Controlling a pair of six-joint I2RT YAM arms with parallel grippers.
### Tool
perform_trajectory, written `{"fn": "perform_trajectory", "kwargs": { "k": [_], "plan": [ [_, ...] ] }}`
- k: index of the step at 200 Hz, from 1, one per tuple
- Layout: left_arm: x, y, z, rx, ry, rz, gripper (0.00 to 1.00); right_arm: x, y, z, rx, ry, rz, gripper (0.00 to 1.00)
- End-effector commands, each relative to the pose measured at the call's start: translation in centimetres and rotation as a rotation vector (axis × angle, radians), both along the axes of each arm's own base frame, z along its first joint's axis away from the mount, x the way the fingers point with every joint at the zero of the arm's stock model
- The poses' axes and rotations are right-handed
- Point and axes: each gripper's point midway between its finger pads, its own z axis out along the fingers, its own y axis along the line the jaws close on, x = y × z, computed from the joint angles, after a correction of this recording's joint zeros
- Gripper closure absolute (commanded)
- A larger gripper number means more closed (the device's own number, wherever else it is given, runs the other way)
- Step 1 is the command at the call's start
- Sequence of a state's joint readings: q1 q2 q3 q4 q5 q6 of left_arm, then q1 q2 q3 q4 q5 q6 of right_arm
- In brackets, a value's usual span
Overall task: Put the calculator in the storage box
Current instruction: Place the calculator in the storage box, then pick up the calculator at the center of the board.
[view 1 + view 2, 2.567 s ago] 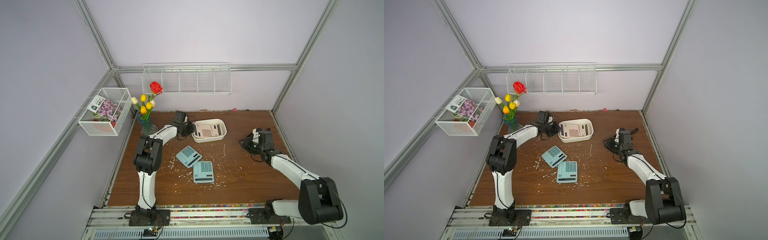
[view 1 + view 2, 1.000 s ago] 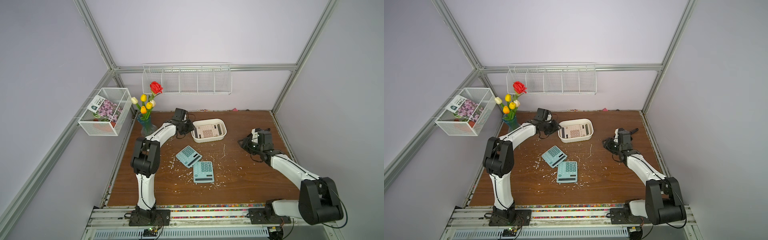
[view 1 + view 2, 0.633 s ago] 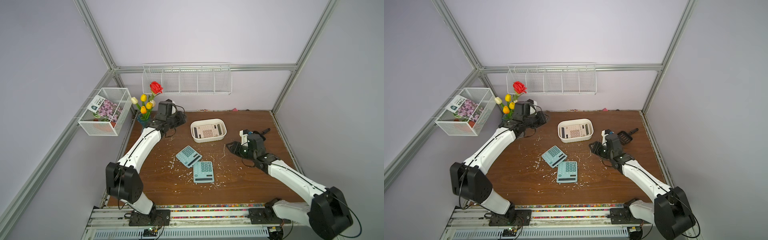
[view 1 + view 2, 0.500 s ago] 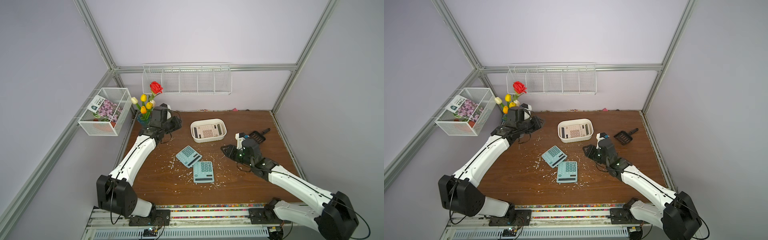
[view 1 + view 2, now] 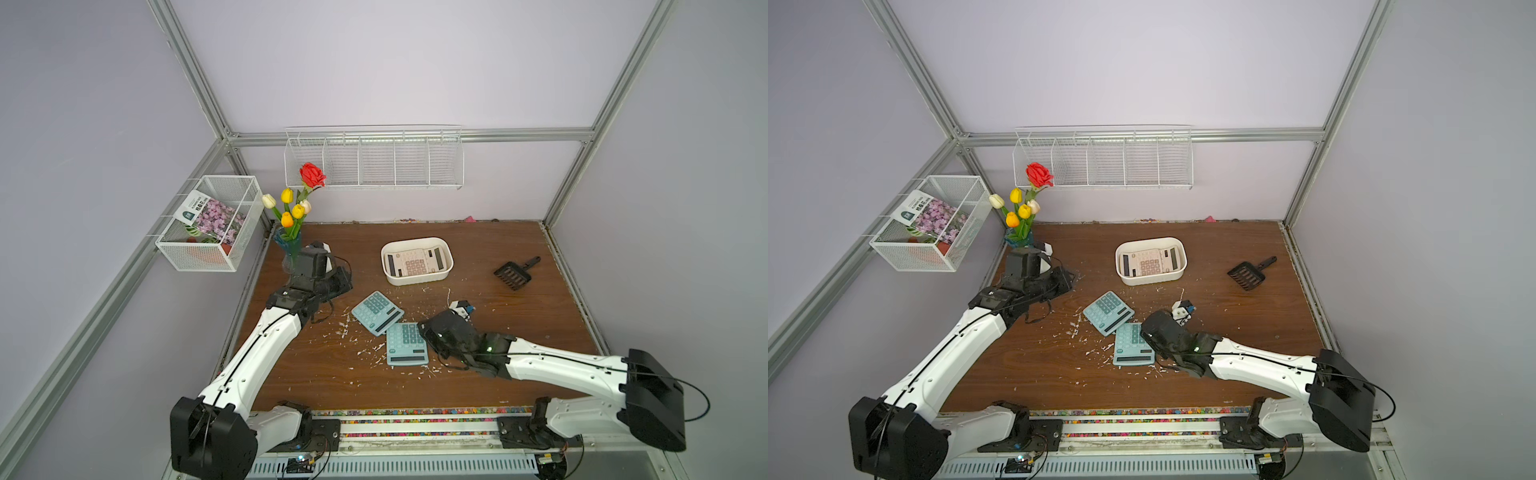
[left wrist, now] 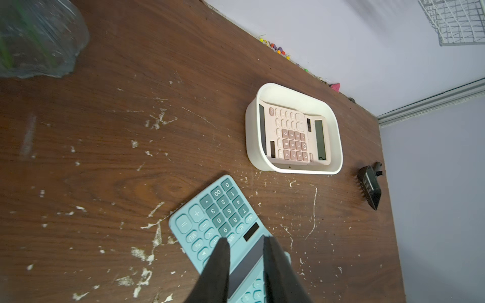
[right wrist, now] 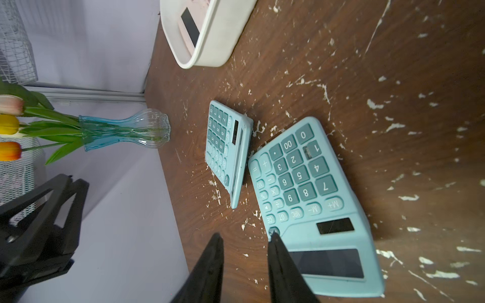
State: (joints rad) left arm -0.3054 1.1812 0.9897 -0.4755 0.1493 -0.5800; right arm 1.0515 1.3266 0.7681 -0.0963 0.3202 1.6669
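Observation:
The storage box is a shallow white tub at the back middle of the wooden table, and two pink calculators lie overlapping inside it. Two teal calculators lie in front of it, one skewed and one nearer the front, with their corners close together. My left gripper hovers left of the skewed one. In the left wrist view it is open with nothing between its fingers. My right gripper is at the nearer calculator's right edge. In the right wrist view it is open and empty, one fingertip over that calculator's corner.
A glass vase of tulips stands at the back left, close behind my left wrist. A black slotted scoop lies at the right. A wire-mesh basket and a long wire rack hang on the walls. White scraps litter the table.
My left gripper has drawn back from the tub's left side toward the vase. My right arm has swung in from the right to the nearer teal calculator, and the scoop now shows.

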Motion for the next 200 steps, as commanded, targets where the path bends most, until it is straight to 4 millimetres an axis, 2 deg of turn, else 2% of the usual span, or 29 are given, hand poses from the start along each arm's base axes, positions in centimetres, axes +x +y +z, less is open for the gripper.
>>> {"fn": "perform_trajectory", "kwargs": {
  "k": [1, 33, 57, 122, 200],
  "plan": [
    [-0.7, 1.7, -0.7, 0.036, 0.013, 0.045, 0.67, 0.8, 0.8, -0.4, 0.021, 0.020, -0.083, 0.68],
    [-1.5, 3.1, -2.0, 0.032, 0.040, 0.078, 0.66, 0.7, 2.7, -2.1, 0.020, 0.071, -0.069, 0.68],
    [-1.7, 3.9, -2.2, 0.030, 0.038, 0.093, 0.65, 1.4, 3.3, -2.3, 0.019, 0.062, -0.089, 0.68],
    [-1.8, 4.5, -3.5, 0.025, 0.057, 0.103, 0.64, 2.6, 7.3, -4.1, 0.036, 0.110, -0.034, 0.68],
    [-1.8, 5.5, -4.1, 0.023, 0.064, 0.115, 0.63, 3.9, 8.5, -5.2, 0.014, 0.141, -0.026, 0.68]
  ]
}}
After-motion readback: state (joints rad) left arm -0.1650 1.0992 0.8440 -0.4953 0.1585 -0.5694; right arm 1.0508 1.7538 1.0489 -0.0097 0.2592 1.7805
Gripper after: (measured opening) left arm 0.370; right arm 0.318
